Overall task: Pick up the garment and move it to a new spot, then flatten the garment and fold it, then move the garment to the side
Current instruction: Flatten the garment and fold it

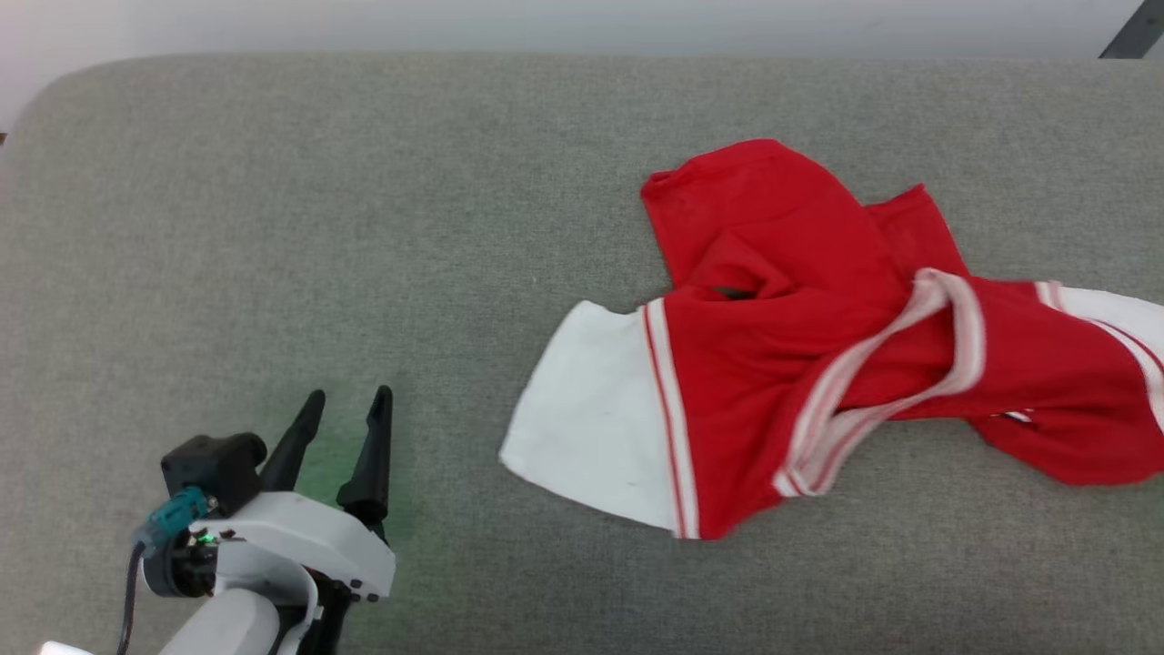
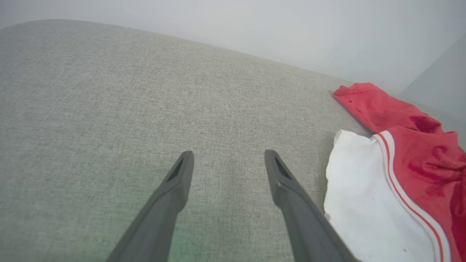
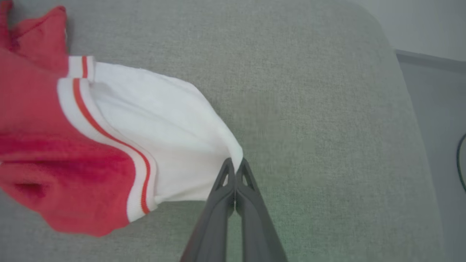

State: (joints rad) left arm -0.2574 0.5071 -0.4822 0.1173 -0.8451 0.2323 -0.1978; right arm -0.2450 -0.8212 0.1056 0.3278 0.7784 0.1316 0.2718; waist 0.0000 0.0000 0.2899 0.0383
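Two grippers: my left gripper (image 1: 350,394) hangs spread open above the grey pad (image 1: 273,227); my right gripper (image 3: 235,163) is pinched shut on a white corner of the jersey (image 3: 120,120).
Jersey: crumpled right of centre on the pad.
Cut off: its right end leaves head view.

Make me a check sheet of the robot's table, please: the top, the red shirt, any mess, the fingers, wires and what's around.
Surface: grey fabric top.
Job's things: garment, red with white trim, crumpled, not folded.
Clutter: nothing seen.
Grippers: left gripper open, fingers apart over the fabric top; right gripper shut, pinching the garment's white corner.
Cables: dark cable at the left wrist; second cable over the floor.
Surroundings: pale wall.
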